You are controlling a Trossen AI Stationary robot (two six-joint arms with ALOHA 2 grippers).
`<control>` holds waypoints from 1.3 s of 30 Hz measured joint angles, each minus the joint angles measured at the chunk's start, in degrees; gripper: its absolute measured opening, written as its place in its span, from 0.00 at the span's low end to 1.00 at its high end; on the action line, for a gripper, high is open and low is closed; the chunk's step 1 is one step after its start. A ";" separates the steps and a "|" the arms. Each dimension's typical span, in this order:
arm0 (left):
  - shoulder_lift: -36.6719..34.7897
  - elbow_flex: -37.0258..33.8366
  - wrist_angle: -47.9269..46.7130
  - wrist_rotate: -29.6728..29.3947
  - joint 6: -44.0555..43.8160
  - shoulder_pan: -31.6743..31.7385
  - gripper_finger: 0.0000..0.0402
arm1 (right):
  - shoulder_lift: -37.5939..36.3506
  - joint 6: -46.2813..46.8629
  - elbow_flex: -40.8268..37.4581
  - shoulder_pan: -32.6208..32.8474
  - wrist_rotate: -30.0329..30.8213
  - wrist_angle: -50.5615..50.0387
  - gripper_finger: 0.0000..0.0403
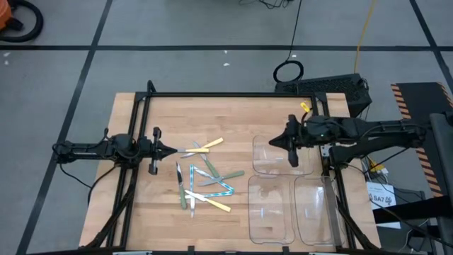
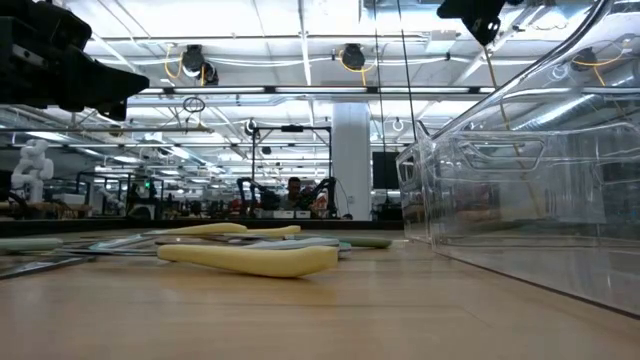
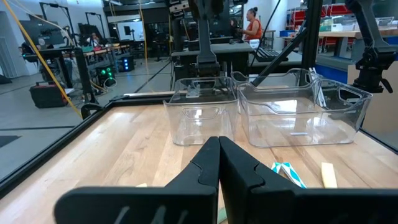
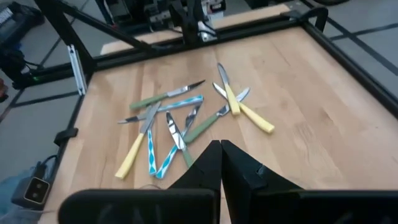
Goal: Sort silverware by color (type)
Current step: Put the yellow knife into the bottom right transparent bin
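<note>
Silverware [image 1: 204, 178], slim pastel handles, heaped on woodgrain table [image 1: 134, 212]; both arms' fingers closed, empty

A large robotics lab or industrial workshop is showing here. A pale butcher-block wooden table [image 1: 177, 219] edged by a black metal frame [image 1: 212, 94] is standing on a grey floor marked with black tape lines [image 1: 92, 49]. Beyond it, rows of white ceiling strip lights [image 2: 250, 62] are glowing over further black robot rigs [image 2: 290, 150] and cluttered workbenches [image 3: 93, 53], where a person in an orange top [image 3: 252, 25] is standing and a yellow cable [image 1: 362, 32] is trailing.
</note>
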 joint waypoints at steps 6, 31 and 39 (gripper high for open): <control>-0.01 -0.03 0.43 -0.01 0.00 0.00 0.01 | 6.34 -0.10 0.00 3.76 3.47 1.93 0.00; 21.51 21.36 -1.05 -6.09 -10.03 -3.05 0.03 | 31.73 9.00 0.00 27.41 14.98 27.21 0.00; 39.69 27.80 -9.66 -14.01 -4.88 -4.18 0.04 | 31.39 8.81 0.00 27.16 15.17 30.54 0.00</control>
